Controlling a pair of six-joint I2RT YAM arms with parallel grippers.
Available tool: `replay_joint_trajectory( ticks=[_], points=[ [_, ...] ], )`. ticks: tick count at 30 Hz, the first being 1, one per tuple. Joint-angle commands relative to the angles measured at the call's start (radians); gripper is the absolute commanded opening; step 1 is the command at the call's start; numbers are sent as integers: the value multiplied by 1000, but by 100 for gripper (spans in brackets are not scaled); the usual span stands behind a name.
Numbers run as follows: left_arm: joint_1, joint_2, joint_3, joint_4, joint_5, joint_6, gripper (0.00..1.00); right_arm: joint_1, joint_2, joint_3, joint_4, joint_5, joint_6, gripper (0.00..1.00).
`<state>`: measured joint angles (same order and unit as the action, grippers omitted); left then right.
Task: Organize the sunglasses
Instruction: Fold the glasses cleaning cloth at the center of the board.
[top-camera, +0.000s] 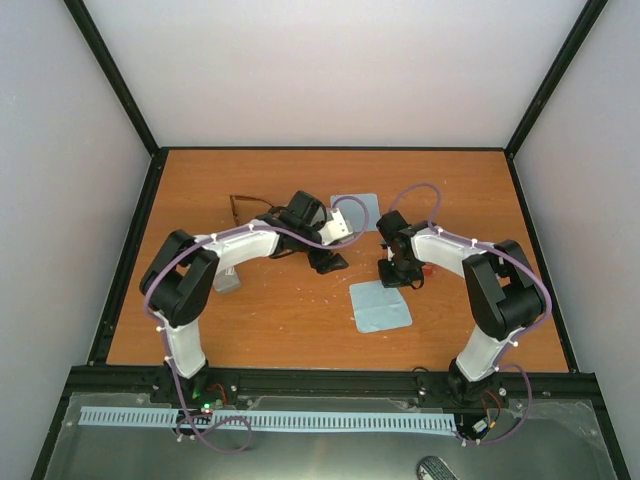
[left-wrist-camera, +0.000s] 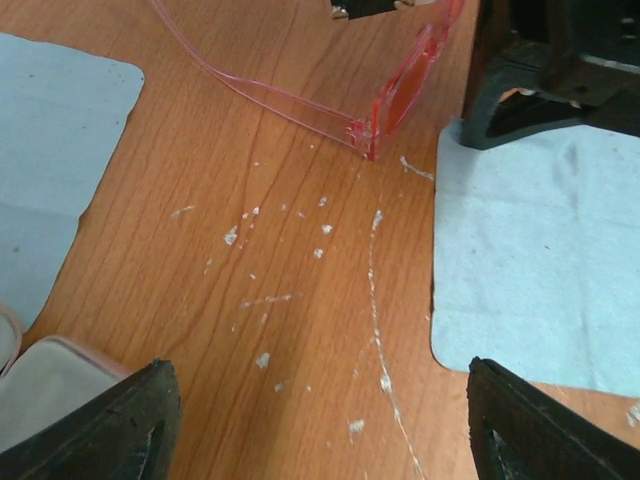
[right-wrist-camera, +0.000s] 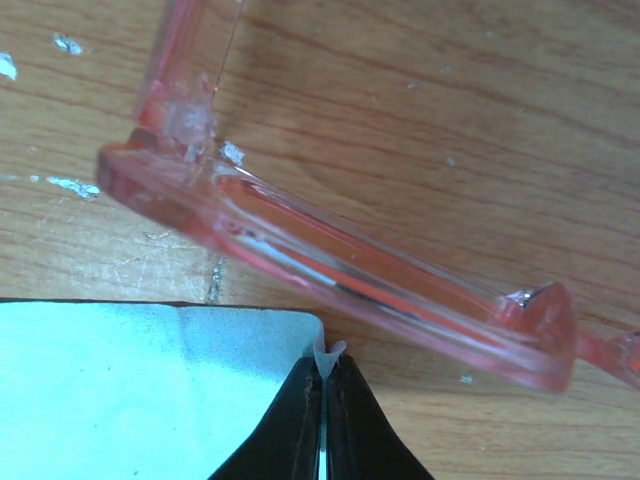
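Beside the cloth (right-wrist-camera: 110, 390), red sunglasses (right-wrist-camera: 340, 275) lie slantwise (right jaws pinch cloth; left released).

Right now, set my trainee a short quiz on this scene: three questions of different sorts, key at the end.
1. True or false: the right gripper is shut on a corner of a light blue cloth.
2. Pick one. The left gripper is: A) open, holding nothing; B) shut, holding nothing; C) shut on the cloth.
3. Name the thing lying right beside that pinched corner.
Key: 1 true; 2 A; 3 the red-orange sunglasses.
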<state>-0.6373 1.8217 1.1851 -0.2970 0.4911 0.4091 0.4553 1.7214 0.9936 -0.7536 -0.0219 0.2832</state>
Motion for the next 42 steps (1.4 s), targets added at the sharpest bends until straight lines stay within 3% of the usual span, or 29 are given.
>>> replay_joint_trajectory(
  ticks=[1, 6, 12, 28, 42],
  points=[
    [-44, 71, 82, -31, -65, -2, 75, 3, 25, -42, 4, -59, 37, 3],
    [-87, 136, 119, -64, -104, 5, 66, 3, 28, -23, -3, -36, 35, 3],
    [-112, 180, 138, -115, -163, 8, 62, 3, 41, 15, 0, -44, 53, 3],
    [-171, 187, 150, -148, -208, 9, 62, 3, 51, 14, 10, -31, 68, 3],
    [-188, 133, 149, -160, -133, -6, 61, 3, 28, -23, 20, -16, 82, 3]
  ],
)
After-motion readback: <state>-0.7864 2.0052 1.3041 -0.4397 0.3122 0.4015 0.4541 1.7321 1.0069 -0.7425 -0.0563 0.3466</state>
